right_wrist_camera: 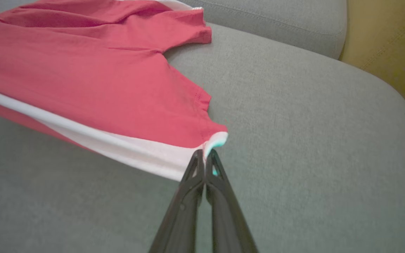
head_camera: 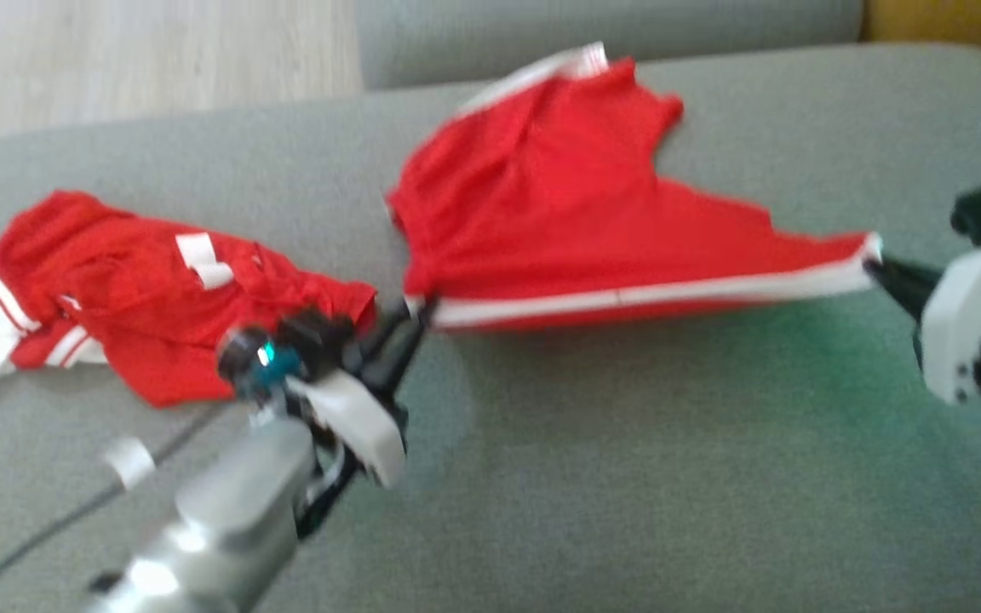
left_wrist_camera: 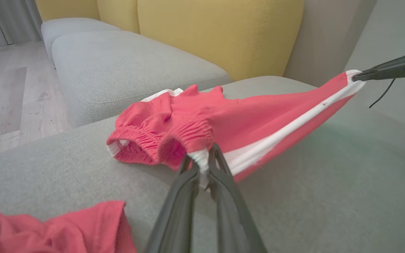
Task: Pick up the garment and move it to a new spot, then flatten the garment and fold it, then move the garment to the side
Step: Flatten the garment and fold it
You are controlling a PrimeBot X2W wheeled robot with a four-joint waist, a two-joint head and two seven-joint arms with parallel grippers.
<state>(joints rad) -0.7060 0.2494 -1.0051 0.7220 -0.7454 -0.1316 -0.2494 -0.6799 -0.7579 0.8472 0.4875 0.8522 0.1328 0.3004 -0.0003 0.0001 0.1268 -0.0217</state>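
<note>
Grey cushion (head_camera: 627, 477): a broad upholstered seat across most of the head view; everything lies on or hangs above it.
Second cushion (left_wrist_camera: 125, 63): a grey seat in the upper left of the left wrist view, just behind the first.
Yellow backrest (left_wrist_camera: 220, 31): along the top of the left wrist view, behind both seats.
Wood floor (head_camera: 141, 60): pale boards in the upper left of the head view.
Garment (head_camera: 542, 196): red shorts with white trim, in the upper middle of the head view. The lower edge is pulled taut in a line between the two claws and lifted off the cushion; the rest trails back onto the fabric towards the top of the frame.
Second red garment (head_camera: 141, 289): crumpled at the left of the head view, red with white bands, lying loose beside the left arm.
Left claw (head_camera: 418, 311): pinched narrow on the garment's gathered waistband corner, white trim showing between the fingers in the left wrist view.
Right claw (head_camera: 878, 271): at the right edge, fingers pressed together on the white-edged corner of the leg hem.
White stripe (head_camera: 652, 296): runs along the stretched edge from one claw to the other.
</note>
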